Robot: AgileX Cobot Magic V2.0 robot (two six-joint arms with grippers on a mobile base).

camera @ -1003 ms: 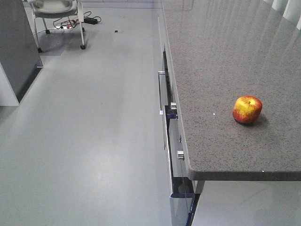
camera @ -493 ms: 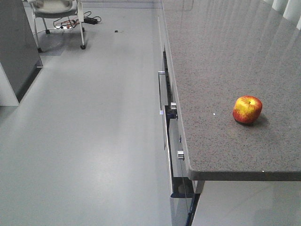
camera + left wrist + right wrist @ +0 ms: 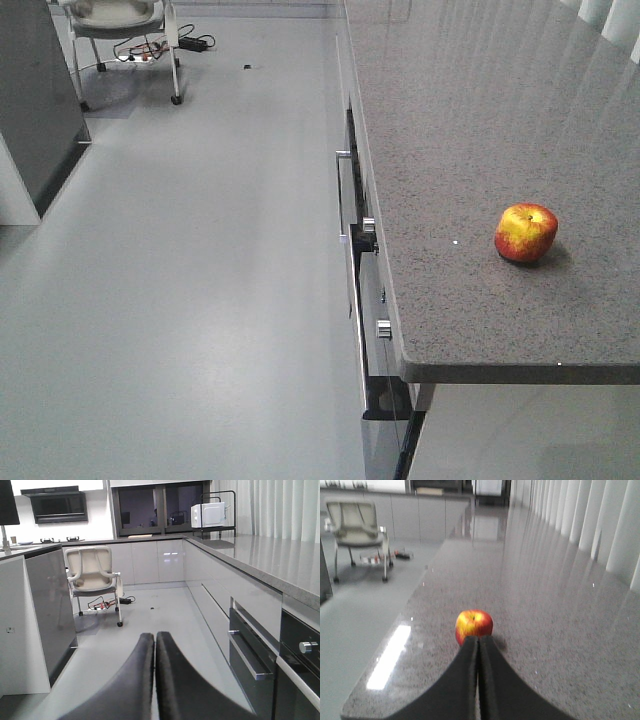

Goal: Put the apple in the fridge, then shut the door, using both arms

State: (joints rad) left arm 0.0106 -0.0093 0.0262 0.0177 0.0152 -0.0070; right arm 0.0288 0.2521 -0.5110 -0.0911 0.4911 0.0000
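The apple [image 3: 525,232], red with yellow patches, sits upright on the speckled grey countertop [image 3: 470,110] near its front right part. In the right wrist view the apple [image 3: 474,625] lies just beyond the tips of my right gripper [image 3: 478,639], which is shut and empty, hovering over the counter. My left gripper [image 3: 154,636] is shut with nothing in it and hangs over the grey floor, left of the counter's front. Neither gripper shows in the front view. The fridge and its door are out of view.
An oven front with knobs and a bar handle [image 3: 342,195] is set under the counter edge. A low grey-and-white unit [image 3: 35,100] stands at the left. A wheeled chair [image 3: 120,20] and cables are at the far end of the floor.
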